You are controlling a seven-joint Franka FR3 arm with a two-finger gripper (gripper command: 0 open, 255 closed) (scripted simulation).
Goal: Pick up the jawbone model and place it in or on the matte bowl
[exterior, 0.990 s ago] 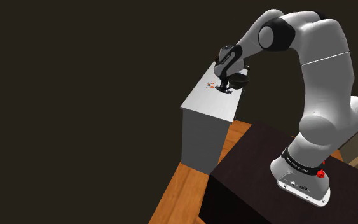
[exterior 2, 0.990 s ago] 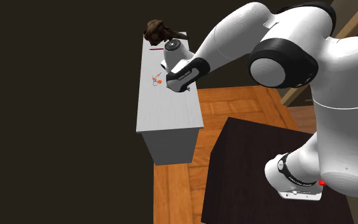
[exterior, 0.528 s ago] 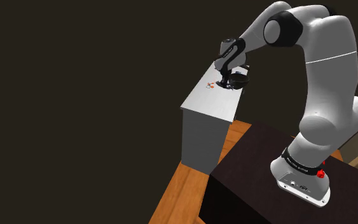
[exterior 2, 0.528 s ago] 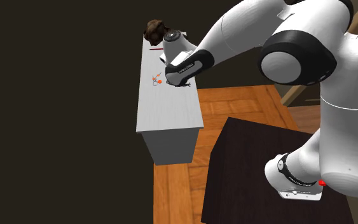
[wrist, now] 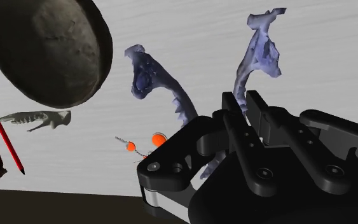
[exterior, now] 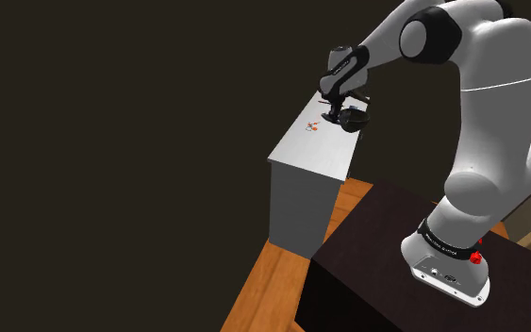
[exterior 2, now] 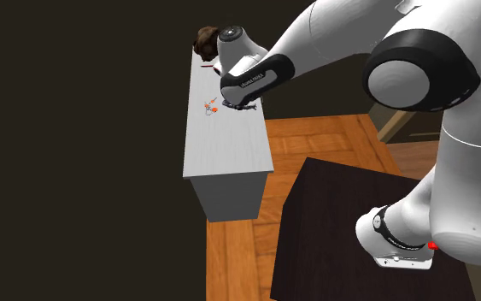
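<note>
The black end effector (wrist: 246, 105) is clamped on one branch of the bluish-purple U-shaped jawbone model (wrist: 155, 79), fingers pinched tight against it. Its other toothed branch sticks out free, towards the bowl. Compared with a second ago, the arm's elbow has climbed, and the end effector (exterior: 332, 115) now sits higher over the pale grey counter (exterior: 306, 151). The dark, rough matte bowl (wrist: 50, 51) is just beside the jawbone, which is not in it. In the shoulder view the bowl (exterior: 354, 120) is right next to the end effector. A small orange-beaded trinket (wrist: 131, 146) lies on the counter near the bowl, and a red pen (wrist: 4, 137) lies close to the bowl too.
</note>
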